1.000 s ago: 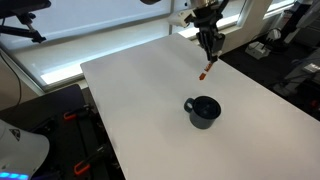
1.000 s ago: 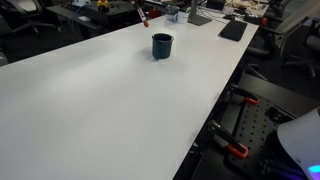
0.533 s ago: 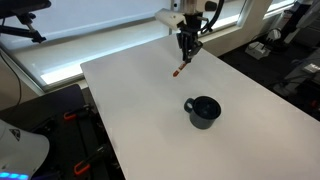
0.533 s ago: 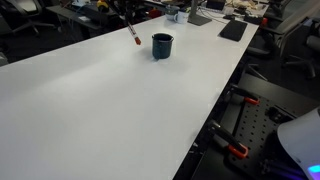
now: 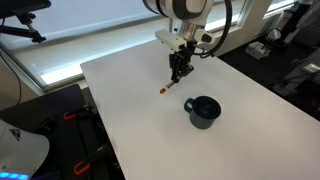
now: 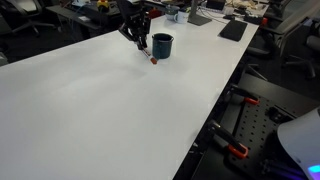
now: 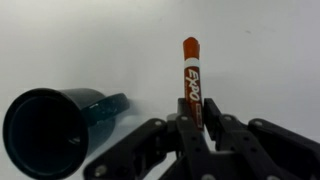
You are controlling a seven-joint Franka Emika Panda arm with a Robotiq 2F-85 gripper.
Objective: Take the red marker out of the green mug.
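White tabletop (image 5: 130, 120) carried the green mug (image 5: 203, 111). The hand (image 5: 177, 72) was clamped on the red marker (image 5: 166, 88), which was held outside the mug and beside it, slanting down toward the surface. Risk noted: gripped near one end, the marker could pivot, drop and roll.

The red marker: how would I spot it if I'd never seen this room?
Find the white table, then the dark green mug standing on it. Beside the mug, the robot's black gripper holds a thin stick slanting down toward the table: the red marker, the only reddish-orange thing there, lettered EXPO.
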